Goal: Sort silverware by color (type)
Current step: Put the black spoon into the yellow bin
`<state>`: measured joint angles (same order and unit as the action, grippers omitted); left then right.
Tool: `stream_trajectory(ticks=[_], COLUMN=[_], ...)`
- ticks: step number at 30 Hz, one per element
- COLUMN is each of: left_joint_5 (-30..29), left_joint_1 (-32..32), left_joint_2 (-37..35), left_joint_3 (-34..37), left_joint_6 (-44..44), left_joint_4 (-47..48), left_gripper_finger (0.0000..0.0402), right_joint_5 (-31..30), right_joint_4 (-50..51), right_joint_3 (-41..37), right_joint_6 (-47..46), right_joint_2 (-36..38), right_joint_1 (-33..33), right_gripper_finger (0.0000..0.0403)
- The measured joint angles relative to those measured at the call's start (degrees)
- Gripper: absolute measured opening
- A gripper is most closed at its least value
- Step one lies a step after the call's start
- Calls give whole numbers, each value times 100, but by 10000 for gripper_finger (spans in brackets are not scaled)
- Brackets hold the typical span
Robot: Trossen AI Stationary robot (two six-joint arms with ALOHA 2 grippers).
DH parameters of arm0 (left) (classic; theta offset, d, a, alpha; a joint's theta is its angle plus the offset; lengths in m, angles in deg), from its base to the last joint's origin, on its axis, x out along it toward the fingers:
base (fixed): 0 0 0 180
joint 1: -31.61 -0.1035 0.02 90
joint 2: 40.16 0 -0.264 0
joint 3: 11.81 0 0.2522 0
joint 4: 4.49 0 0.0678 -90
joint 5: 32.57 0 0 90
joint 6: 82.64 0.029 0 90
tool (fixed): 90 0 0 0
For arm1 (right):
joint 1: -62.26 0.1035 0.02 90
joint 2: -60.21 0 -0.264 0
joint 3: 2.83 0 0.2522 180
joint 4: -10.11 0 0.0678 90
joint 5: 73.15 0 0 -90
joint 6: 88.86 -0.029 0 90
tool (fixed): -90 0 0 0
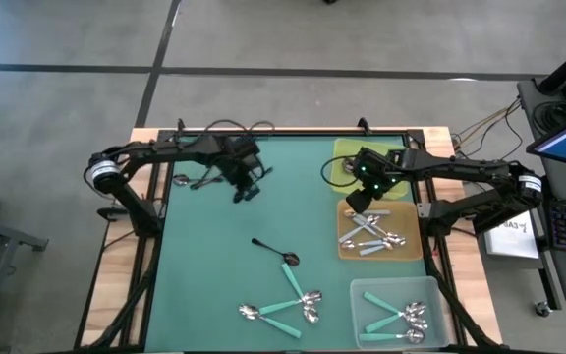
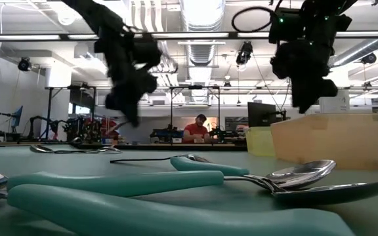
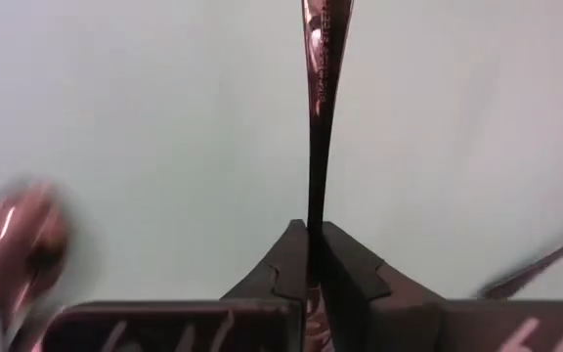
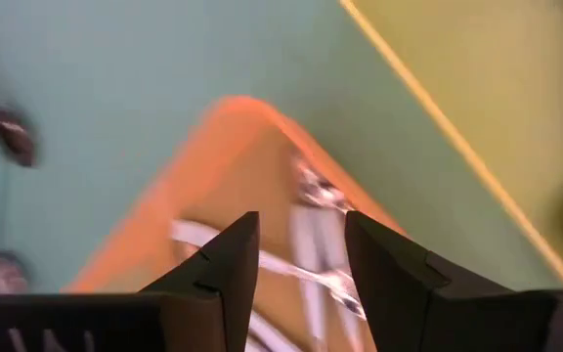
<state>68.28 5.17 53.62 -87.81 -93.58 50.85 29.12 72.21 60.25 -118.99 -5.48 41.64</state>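
My left gripper (image 1: 246,191) hangs above the far middle of the green table, shut on a dark spoon (image 3: 318,117). Two more dark spoons (image 1: 193,182) lie flat near the far left edge, and another dark spoon (image 1: 275,251) lies mid-table. Several teal-handled spoons (image 1: 285,307) lie near the near edge, with more in the clear tray (image 1: 430,290). Light blue spoons (image 1: 369,234) lie in the orange tray (image 1: 343,252). My right gripper (image 1: 354,201) is open and empty above that tray's far left corner (image 4: 238,112). My left gripper pinches the dark spoon's thin handle (image 3: 313,200) between its two fingertips (image 3: 283,256). The handle runs straight on forward, along the fingers, to its wider end (image 3: 325,29). The spoon is lifted clear of the table. The fingers hide the bowl end.
A yellow tray (image 1: 342,149) sits far right, beside the orange tray. The clear tray stands at the near right corner. Cables trail along the table's far edge (image 1: 234,128). A person (image 2: 197,128) sits in the room beyond. Bare green surface lies near left (image 1: 199,285).
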Motion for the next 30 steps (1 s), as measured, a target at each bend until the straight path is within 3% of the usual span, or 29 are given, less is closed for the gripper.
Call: stream_trajectory(ticks=[3,8,12,16,21,30], left_joint_5=[317,346,331,-2,-832,-1265], left_joint_1=[40,239,371,512,759,1029], left_joint_2=[-27,-97,-160,-132,-85,-61], left_joint_3=[-338,-387,-69,207,186,3], left_joint_6=[-293,-960,-1771,-2656,-3038,-3596], left_joint_4=[-471,-1502,-3101,-4797,-5015,-5062], left_gripper_finger=[1,1,1,0,0,0], right_joint_5=[124,122,37,-463,-722,-783], right_joint_4=[-587,-2001,-3208,-4147,-4973,-5359], right_joint_3=[0,0,0,0,0,0], right_joint_6=[-82,-320,-540,-834,-1308,-1523], right_joint_2=[0,0,-11,-13,-15,-332], right_joint_1=[0,-2,-13,-69,-232,-293], right_gripper_finger=[144,146,146,146,146,146])
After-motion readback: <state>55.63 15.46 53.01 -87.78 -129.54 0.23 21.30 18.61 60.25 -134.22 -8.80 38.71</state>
